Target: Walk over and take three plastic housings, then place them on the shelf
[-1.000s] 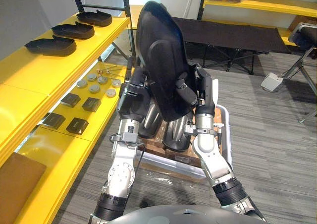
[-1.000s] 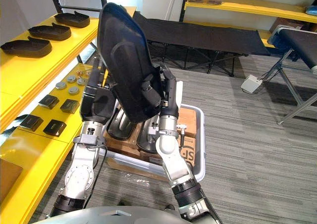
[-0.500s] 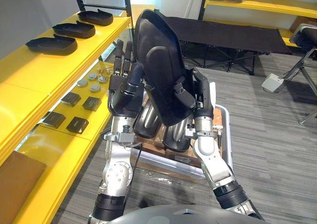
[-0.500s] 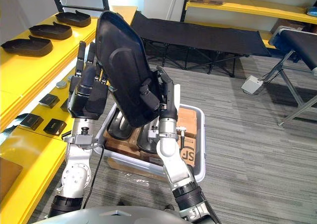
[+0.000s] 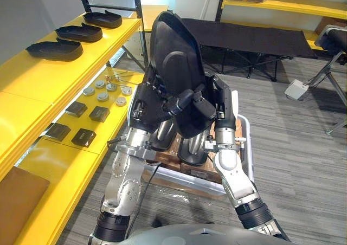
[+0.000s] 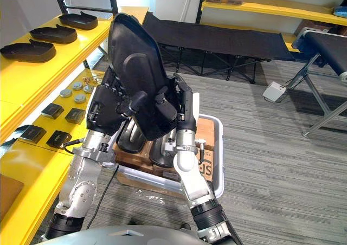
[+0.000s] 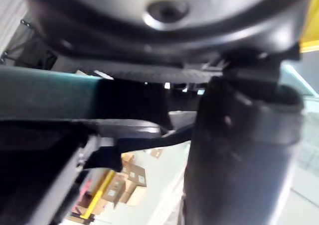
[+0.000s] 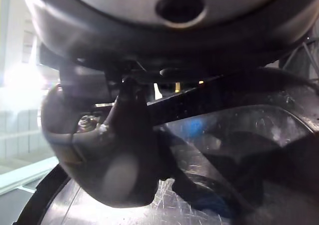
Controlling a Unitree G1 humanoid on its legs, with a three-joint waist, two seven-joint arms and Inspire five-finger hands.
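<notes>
I hold a large black plastic housing upright in my right hand, above a grey crate. My left hand is open at its left edge, thumb curled across the front. From the other side my right hand clamps the right edge, thumb on the front too. In the right wrist view the thumb presses on the glossy housing surface. More housings stand in the crate below. Three housings lie on the yellow shelf to my left.
The lower yellow shelf carries small black blocks and round metal discs. A black folding cot stands behind the crate. A grey pedal box and a metal stand are at the right. Grey carpet lies open on the right.
Half a second ago my left hand stood off the housing with straight fingers. It is now back on the housing's left edge with its thumb across the front. The right hand kept its hold.
</notes>
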